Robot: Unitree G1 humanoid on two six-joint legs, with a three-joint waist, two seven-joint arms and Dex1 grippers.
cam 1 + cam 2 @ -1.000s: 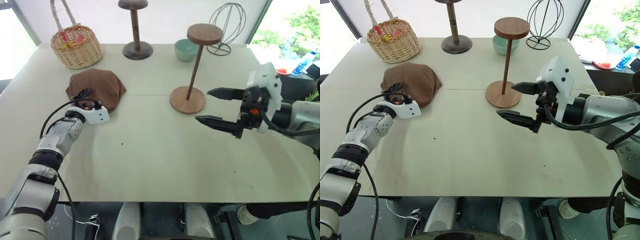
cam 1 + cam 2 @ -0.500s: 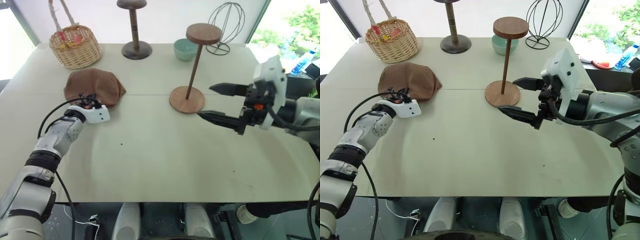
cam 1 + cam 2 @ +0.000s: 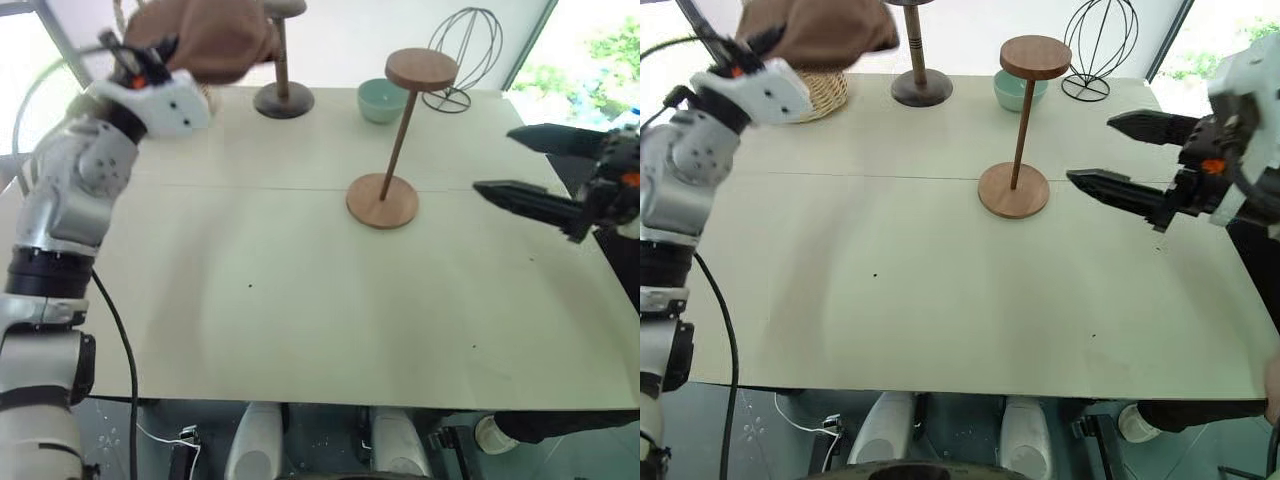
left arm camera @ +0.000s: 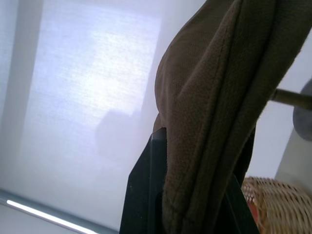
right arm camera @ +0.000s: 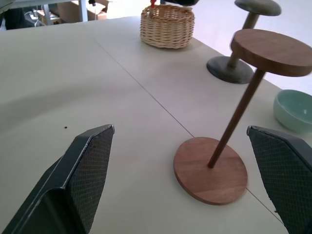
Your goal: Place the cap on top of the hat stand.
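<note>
The brown cap (image 3: 212, 38) hangs high above the table's far left corner, with my left gripper (image 3: 150, 55) shut on its edge. In the left wrist view the cap's fabric (image 4: 214, 112) is pinched between the black fingers (image 4: 146, 195). The hat stand (image 3: 421, 69) is upright at mid table on its round base (image 3: 382, 200), its flat top disc bare. My right gripper (image 3: 492, 160) is open, level, to the right of the stand and pointing toward it, apart from it. The right wrist view shows the stand (image 5: 270, 51) between the open fingers (image 5: 78, 185).
Along the far edge stand a wicker basket (image 5: 167, 25), a darker stand with a thick post (image 3: 284, 98), a teal bowl (image 3: 381, 100) and a black wire head frame (image 3: 462, 50). The table (image 3: 300, 300) is wide and pale.
My left arm has risen steeply, lifting the cap off the table to well above it. My right gripper has drawn back to the right, away from the stand's base, still open.
</note>
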